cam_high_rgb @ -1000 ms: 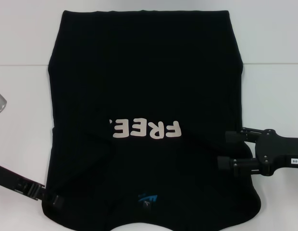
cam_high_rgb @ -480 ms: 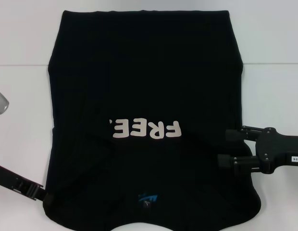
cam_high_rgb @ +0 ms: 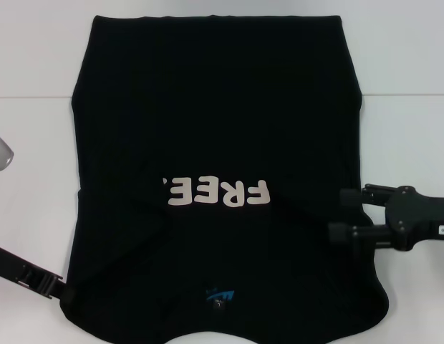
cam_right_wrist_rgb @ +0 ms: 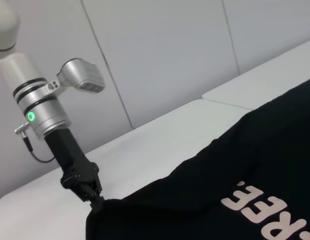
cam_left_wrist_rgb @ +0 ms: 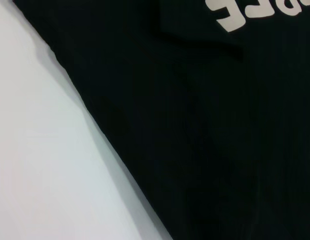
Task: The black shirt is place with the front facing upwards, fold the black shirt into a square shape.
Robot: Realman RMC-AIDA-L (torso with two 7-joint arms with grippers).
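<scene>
We saw left gripper (cam_right_wrist_rgb: 96, 204) pinching shirt (cam_high_rgb: 215, 129) corner; right gripper (cam_high_rgb: 344, 215) spread at opposite edge. Risk: one-sided lift skews fold.

The black shirt (cam_high_rgb: 215, 129) is plain black, with off-white block letters (cam_high_rgb: 216, 192) across its lower middle and a small blue logo (cam_high_rgb: 220, 295) near the bottom edge of the head view. The table (cam_high_rgb: 36, 43) is white. The right gripper (cam_high_rgb: 341, 215) at the right edge is black, and the left gripper (cam_right_wrist_rgb: 97, 204), in the lower left of the right wrist view, is black below a silver-white arm (cam_right_wrist_rgb: 42, 107) bearing a green light (cam_right_wrist_rgb: 31, 116).
</scene>
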